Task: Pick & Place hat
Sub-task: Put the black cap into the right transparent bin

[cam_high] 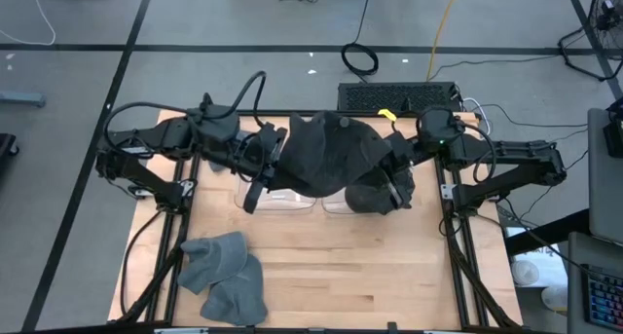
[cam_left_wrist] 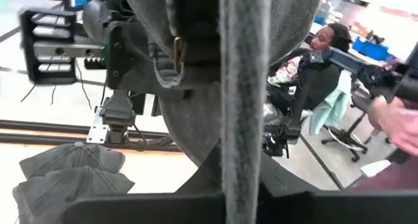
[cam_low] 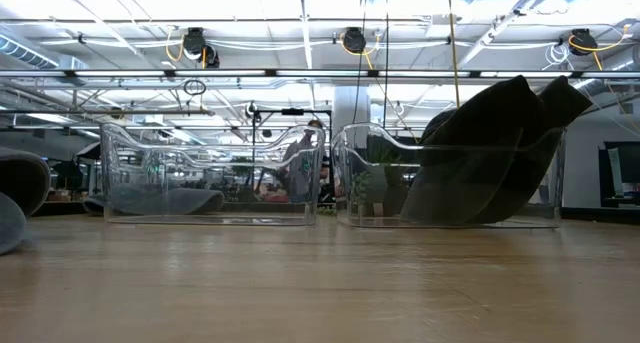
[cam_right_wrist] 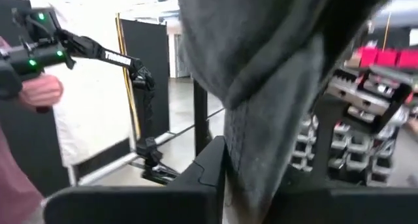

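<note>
A dark grey hat hangs stretched between my two grippers, above two clear bins. My left gripper is shut on the hat's left side and my right gripper on its right side. In the left wrist view the hat fills the upper middle of the picture, with a brass buckle on its strap. In the right wrist view the hat hangs close in front. Neither gripper shows in the low view. My left gripper pinches a band of the hat's cloth between its two fingers, coming level from the table's left. How many layers it has I cannot tell. The hat is lifted clear of the bins. My right gripper pinches a fold of the hat's cloth between its two fingers, coming about level from the table's right. The cloth runs upward from the fingers. The hat stays clear of the table.
The right bin holds dark hats leaning on its wall; a grey one lies behind the left bin. A pile of grey hats lies at the near left. People are in the room beyond, and a hand holds a device.
</note>
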Controlling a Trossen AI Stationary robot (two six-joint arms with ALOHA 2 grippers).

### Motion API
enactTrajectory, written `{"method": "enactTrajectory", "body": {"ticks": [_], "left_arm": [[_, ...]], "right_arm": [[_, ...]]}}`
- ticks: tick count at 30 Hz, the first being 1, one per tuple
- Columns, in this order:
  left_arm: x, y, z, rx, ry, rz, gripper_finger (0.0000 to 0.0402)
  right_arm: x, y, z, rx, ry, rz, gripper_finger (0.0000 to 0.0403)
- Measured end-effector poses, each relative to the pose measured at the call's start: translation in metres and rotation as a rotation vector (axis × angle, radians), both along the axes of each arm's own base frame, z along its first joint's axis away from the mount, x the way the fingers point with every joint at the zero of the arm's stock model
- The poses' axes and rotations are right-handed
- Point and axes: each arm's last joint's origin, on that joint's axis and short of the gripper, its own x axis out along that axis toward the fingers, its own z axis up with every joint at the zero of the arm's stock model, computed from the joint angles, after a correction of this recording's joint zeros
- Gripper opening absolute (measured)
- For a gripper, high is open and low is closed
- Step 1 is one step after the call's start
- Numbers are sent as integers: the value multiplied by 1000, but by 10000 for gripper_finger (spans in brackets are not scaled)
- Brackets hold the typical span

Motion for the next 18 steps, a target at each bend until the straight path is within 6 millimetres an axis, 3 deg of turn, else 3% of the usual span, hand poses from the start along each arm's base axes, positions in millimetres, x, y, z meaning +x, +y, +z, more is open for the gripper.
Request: {"method": "enactTrajectory", "body": {"ticks": [9,18], "left_arm": [[-8,13,-3,2,58,-111,9],[-19,24,-5,18,88,-232,9]], "right_arm": [[-12,0,-4,137,178,24,85],[-38,1,0,250,300,39,126]]}}
